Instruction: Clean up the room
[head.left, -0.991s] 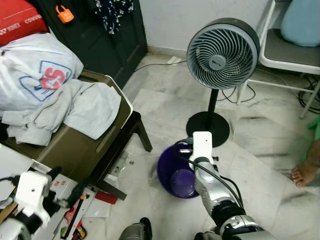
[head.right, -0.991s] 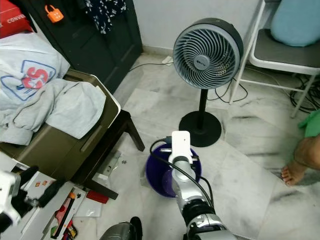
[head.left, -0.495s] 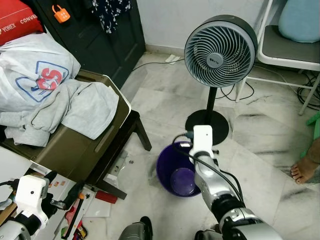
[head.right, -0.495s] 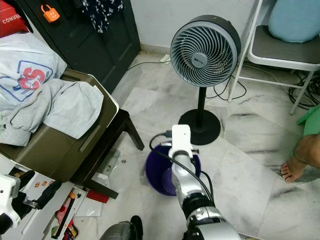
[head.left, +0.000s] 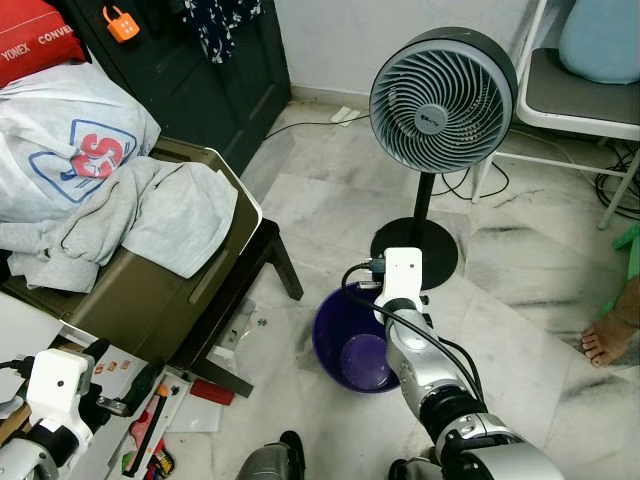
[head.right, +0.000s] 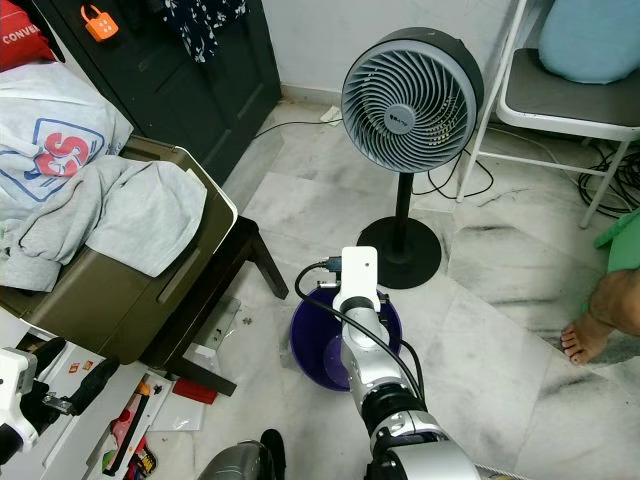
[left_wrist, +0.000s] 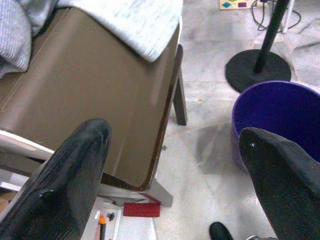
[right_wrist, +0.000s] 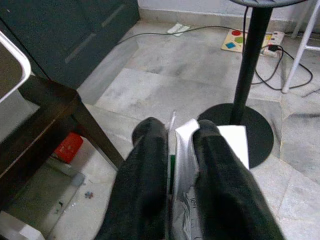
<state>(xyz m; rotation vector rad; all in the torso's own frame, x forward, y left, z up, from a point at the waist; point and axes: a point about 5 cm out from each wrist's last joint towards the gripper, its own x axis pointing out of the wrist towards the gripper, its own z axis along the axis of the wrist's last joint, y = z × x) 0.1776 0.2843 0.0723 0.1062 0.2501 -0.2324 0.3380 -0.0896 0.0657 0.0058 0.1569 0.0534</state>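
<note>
A brown suitcase (head.left: 150, 290) lies on a dark stool at nine o'clock, grey clothes (head.left: 150, 215) heaped over it. At twelve o'clock stands the grey pedestal fan (head.left: 442, 98). Just below its base, dead centre, sits the purple bin (head.left: 345, 345). The right gripper (right_wrist: 177, 150) hovers over that bin, its fingers pinched on a crumpled white wrapper (right_wrist: 187, 165). The left gripper (left_wrist: 175, 165) hangs at seven o'clock beside the stool, fingers spread wide apart and holding nothing.
</note>
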